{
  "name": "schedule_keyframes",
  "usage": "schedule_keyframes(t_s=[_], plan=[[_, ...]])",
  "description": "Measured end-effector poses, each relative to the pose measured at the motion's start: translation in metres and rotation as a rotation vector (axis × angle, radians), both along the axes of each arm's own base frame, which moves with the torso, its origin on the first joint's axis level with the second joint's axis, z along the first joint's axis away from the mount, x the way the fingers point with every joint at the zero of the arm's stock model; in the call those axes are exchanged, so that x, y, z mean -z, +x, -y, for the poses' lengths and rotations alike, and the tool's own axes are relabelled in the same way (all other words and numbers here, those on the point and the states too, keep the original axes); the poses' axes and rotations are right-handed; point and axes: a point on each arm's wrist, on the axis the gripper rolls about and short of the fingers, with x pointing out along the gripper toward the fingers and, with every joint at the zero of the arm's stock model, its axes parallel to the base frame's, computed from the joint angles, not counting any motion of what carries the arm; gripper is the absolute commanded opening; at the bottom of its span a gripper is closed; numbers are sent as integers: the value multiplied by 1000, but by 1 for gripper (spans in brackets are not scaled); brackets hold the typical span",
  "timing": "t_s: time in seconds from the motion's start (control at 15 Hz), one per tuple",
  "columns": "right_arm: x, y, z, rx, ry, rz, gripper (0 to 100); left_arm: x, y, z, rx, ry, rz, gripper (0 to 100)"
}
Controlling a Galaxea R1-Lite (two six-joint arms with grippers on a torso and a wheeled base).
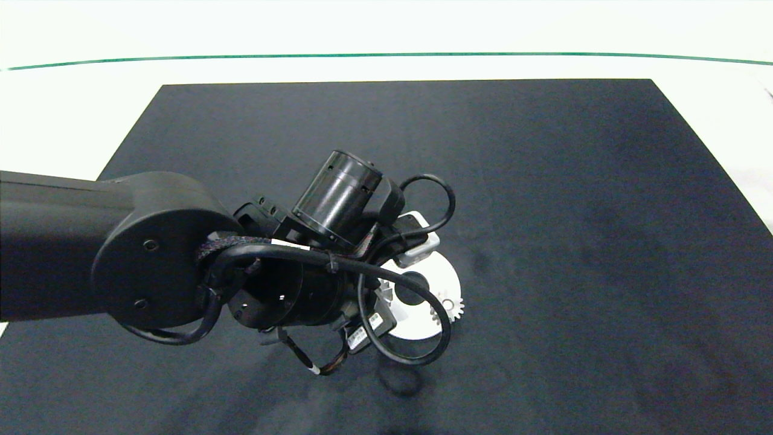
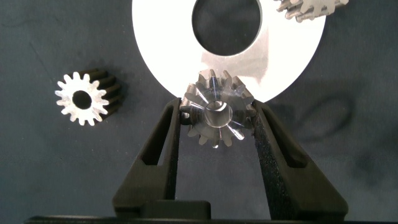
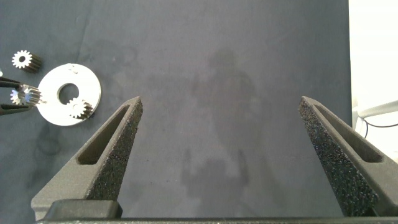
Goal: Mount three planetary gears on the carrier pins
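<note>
We find the dark mat (image 1: 574, 181) bare across its far and right stretches, so passage there is free. The left arm (image 1: 121, 248) and its looping cables (image 1: 416, 326) crowd the white disc (image 1: 444, 281) from the left. One gear (image 1: 448, 309) sits on the disc's right edge.

Looked like a robotics lab bench. Showed a dark mat (image 1: 543, 211) spread on a plain white table (image 1: 72, 109), edged by a green line (image 1: 386, 55) beyond the arm.
</note>
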Motion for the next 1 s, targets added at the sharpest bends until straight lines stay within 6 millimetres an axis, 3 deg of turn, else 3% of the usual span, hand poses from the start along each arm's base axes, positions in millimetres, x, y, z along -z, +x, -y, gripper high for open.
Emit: schedule_keyframes(t_s=[1.0], plan=[[1,-1,1,-1,-8,3,100,1,3,-1,-12,2,3,4]])
